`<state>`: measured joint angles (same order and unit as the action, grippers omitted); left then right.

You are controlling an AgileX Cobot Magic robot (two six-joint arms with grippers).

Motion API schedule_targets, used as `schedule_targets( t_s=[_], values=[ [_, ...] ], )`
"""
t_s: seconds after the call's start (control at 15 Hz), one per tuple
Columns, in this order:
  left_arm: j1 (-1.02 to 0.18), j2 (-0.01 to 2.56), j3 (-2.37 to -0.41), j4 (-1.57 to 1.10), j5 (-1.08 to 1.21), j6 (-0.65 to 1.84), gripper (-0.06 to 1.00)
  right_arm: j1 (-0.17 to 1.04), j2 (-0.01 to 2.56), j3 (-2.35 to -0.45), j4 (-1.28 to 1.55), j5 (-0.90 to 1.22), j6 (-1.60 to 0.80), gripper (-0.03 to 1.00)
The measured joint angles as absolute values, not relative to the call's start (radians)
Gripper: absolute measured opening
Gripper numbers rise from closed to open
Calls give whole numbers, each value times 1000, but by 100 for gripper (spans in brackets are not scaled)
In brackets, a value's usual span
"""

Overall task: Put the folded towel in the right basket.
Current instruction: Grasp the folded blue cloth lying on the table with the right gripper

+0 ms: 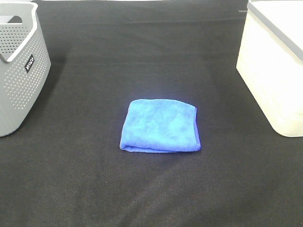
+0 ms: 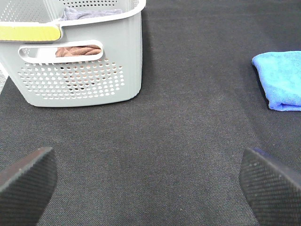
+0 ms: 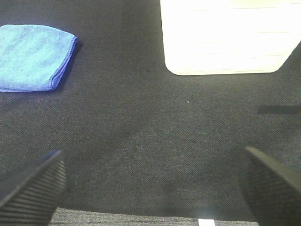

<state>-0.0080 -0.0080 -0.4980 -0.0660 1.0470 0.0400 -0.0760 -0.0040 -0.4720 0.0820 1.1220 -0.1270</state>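
A folded blue towel [image 1: 160, 126] lies flat on the black cloth in the middle of the table. It also shows in the left wrist view [image 2: 281, 80] and in the right wrist view [image 3: 33, 57]. The right basket [image 1: 274, 66] is cream white with a grey rim, at the right edge; its wall shows in the right wrist view [image 3: 225, 37]. Neither gripper shows in the exterior high view. My left gripper [image 2: 150, 183] is open and empty above bare cloth. My right gripper [image 3: 153, 188] is open and empty, near the table's front edge.
A grey perforated basket [image 1: 19, 71] stands at the left edge; in the left wrist view [image 2: 75, 61] it holds some brown and grey cloth. The black tablecloth [image 1: 151, 189] covers the whole table.
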Motion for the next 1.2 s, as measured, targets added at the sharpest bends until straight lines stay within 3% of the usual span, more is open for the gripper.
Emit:
schedule_targets(
  t_s=[1.2],
  values=[
    [-8,-8,-498,-68,1047,40,98,-76,-4,-457,94,1108,-127,97]
  ],
)
